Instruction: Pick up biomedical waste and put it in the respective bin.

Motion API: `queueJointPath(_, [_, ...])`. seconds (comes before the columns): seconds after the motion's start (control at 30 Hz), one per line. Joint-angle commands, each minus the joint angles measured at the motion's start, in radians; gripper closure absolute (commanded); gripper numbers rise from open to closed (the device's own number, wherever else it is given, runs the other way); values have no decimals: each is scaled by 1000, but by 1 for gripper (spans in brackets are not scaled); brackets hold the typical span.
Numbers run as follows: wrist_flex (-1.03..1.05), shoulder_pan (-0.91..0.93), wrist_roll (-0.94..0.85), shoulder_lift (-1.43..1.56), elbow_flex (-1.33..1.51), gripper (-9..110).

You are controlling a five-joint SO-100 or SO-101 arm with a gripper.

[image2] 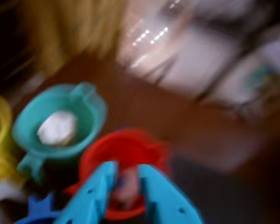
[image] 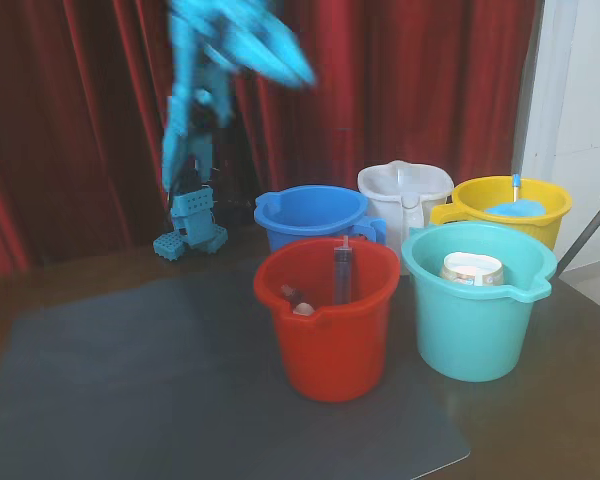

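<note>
The biomedical waste, a paper cup [image: 472,268] with a white rim, lies inside the turquoise bin [image: 475,330] at the right of the fixed view. In the wrist view the cup [image2: 57,128] shows as a pale blob in that turquoise bin [image2: 91,109]. My blue gripper [image: 298,68] is raised high above the buckets and blurred by motion. The wrist view has the gripper [image2: 126,169] open over the red bucket [image2: 130,140], with nothing between its fingers.
The red bucket [image: 330,340] at the front holds a blue-grey syringe [image: 342,272]. Behind stand a darker blue bucket [image: 310,215], a white jug [image: 405,195] and a yellow bucket [image: 510,210]. A grey mat [image: 180,400] covers the brown table before red curtains.
</note>
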Motion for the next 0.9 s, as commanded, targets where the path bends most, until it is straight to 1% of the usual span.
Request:
queueJointPath(0.0, [350,2,-57,256,-80,98])
queueJointPath(0.03, [348,2,-63,360,18,98])
queueJointPath(0.13, [347,3,-75,538,190,98])
queueJointPath(0.17, [347,3,-114,604,253,98])
queueJointPath(0.3, [347,15,-433,836,476,99])
queueJointPath(0.4, [347,120,-630,989,663,99])
queueJointPath(0.47, [347,196,-718,1094,805,99])
queueJointPath(0.63, [341,339,-841,1353,1183,99])
queueJointPath(0.7, [279,405,-957,1450,1362,99])
queueJointPath(0.73, [123,499,-1146,1569,1637,99])
queueJointPath(0.8, [35,545,-1215,1661,1809,99])
queueJointPath(0.87, [-38,581,-1220,1770,1994,99])
